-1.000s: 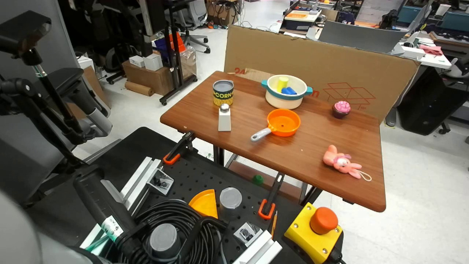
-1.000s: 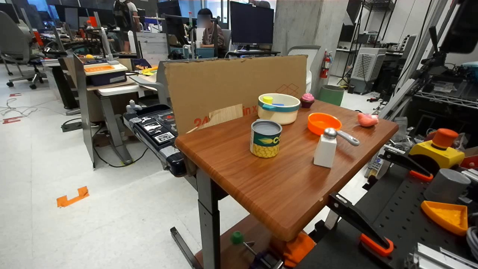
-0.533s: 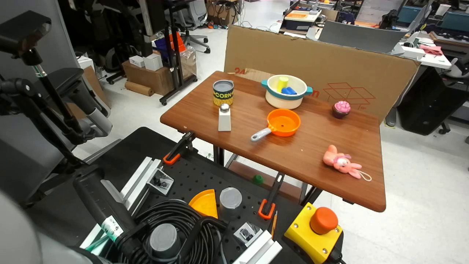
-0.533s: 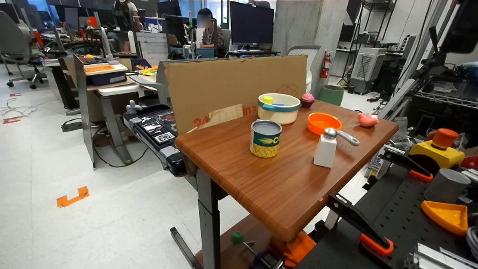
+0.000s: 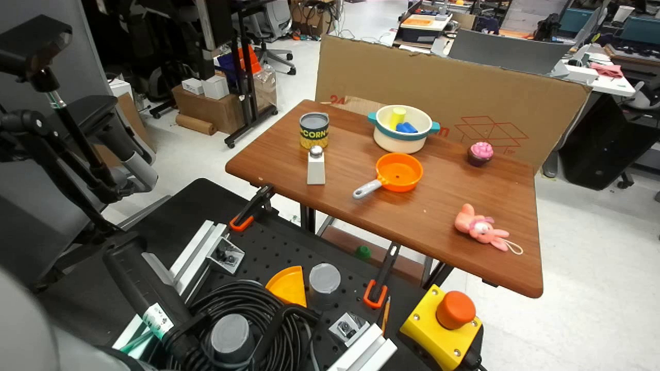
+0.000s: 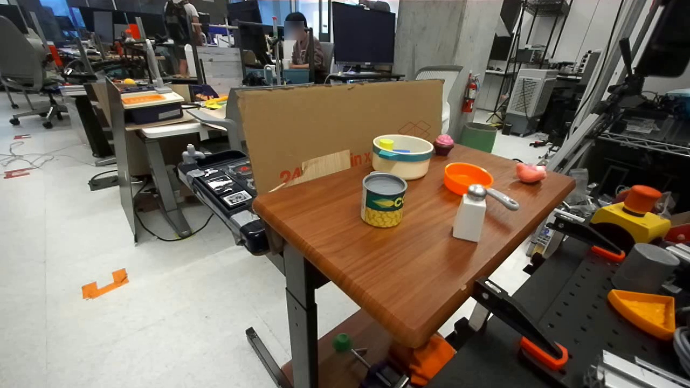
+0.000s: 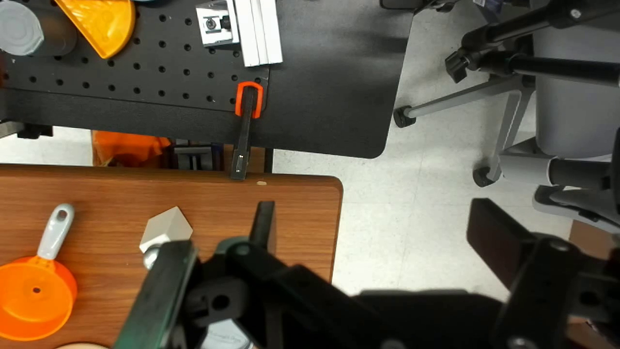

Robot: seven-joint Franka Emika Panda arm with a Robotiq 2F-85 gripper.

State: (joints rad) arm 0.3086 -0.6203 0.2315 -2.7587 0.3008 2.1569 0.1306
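Gripper [image 7: 374,228]: its fingers are spread wide and hold nothing. It shows only in the wrist view, and looks to be up above the table [image 6: 339,242], touching nothing on it.
Shaker [image 5: 316,172]: it stands up straight on the table, near the long edge by the black board [image 7: 319,97]. It and the corn can [image 6: 384,207] look closest to the fingers.
Silver cap [image 7: 149,257]: the gripper hides part of it in the wrist view. That could make a finger come down wrong and tip the shaker over.
Corn can: it stands close to the shaker, so a wide finger could bump it.
Orange pan [image 5: 399,172]: its gray handle [image 5: 367,189] sticks out. A low swing sideways could catch it and spin the pan.
Clamp [image 7: 244,128]: it sits at the table's edge. An arm dipping too low might bang it.
Shaker's look: almost white, with flat sides, fat at the bottom and skinny at the top. It looks smooth, so it may slip.
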